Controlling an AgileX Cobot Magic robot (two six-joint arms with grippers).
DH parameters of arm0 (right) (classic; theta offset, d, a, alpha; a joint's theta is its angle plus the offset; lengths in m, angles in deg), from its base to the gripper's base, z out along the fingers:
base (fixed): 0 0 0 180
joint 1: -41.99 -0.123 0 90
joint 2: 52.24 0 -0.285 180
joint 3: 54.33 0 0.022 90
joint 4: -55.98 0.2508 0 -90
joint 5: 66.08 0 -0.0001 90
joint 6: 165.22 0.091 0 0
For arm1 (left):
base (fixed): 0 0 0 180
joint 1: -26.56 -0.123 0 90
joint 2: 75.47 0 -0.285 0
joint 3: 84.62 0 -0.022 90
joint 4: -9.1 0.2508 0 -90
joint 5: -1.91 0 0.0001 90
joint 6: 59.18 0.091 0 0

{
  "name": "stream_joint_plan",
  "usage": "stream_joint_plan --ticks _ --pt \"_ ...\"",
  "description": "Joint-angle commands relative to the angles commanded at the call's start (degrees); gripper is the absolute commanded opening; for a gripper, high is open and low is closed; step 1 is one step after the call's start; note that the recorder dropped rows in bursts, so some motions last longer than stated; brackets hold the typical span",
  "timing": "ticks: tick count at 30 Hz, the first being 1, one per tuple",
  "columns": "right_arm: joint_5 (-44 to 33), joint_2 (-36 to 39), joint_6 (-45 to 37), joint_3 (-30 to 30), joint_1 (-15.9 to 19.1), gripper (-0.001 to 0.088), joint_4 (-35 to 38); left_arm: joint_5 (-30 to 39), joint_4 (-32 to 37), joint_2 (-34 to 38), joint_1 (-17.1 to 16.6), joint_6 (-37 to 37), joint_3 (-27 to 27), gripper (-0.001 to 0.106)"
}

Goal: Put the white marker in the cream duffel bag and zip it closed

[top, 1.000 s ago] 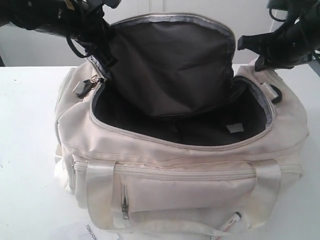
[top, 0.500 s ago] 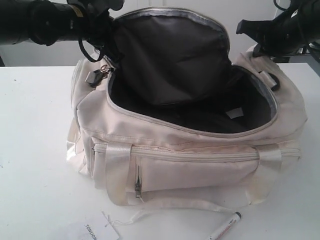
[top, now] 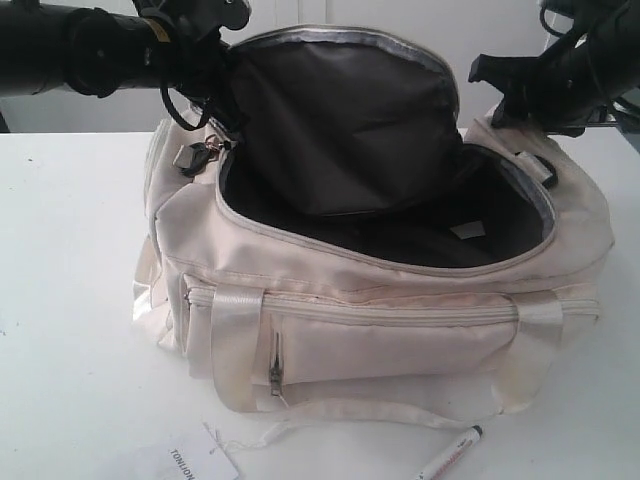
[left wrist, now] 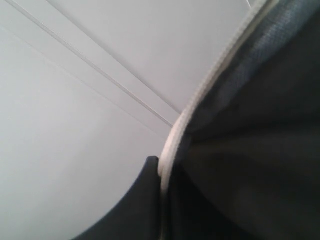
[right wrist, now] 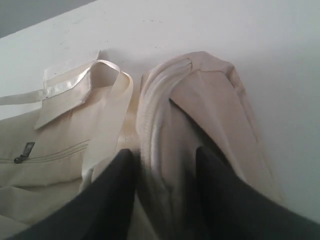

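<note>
A cream duffel bag point(top: 400, 350) sits on a white table point(top: 60, 300), its main opening unzipped and its dark-lined top flap point(top: 340, 120) standing upright. The left gripper point(top: 218, 75) reaches in from the upper left of the exterior view and is clamped on the flap's edge at the bag's left end. The left wrist view shows one dark finger point(left wrist: 135, 205) lying against the pale piping, with the lining filling the right part of that picture and the pale wall showing on the left. Just below this grip, a metal zip pull point(top: 195, 155) hangs at the corner of the opening. The right gripper point(right wrist: 164, 152) hovers at the bag's right end with its jaws spread apart. A plump fold of cream cloth lies between its two dark fingers and does not look pinched. The white marker point(top: 452, 455) is outside the bag. It lies slantwise on the table just in front of the bag's right front corner, its dark-capped end nearer the bag, its other end cut off by the picture's lower edge, well apart from both grippers. A paper tag point(top: 190, 462) with black letters lies on the table near the front left. One shiny webbing handle point(top: 350, 410) trails across the table between the tag and the marker. A small pale label point(top: 465, 230) shows inside the dark interior.
</note>
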Motion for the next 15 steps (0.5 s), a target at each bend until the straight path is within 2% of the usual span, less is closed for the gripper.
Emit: stream_joint_plan --ticks 6,15 --pt "-2.21 -4.89 0.00 0.00 0.00 0.0438 -0.23 0.00 0.00 0.00 0.00 0.00 0.00 0.000" --pt "-10.99 -10.34 -3.25 0.00 -0.14 0.0437 -0.23 0.00 0.00 0.00 0.00 0.00 0.00 0.000"
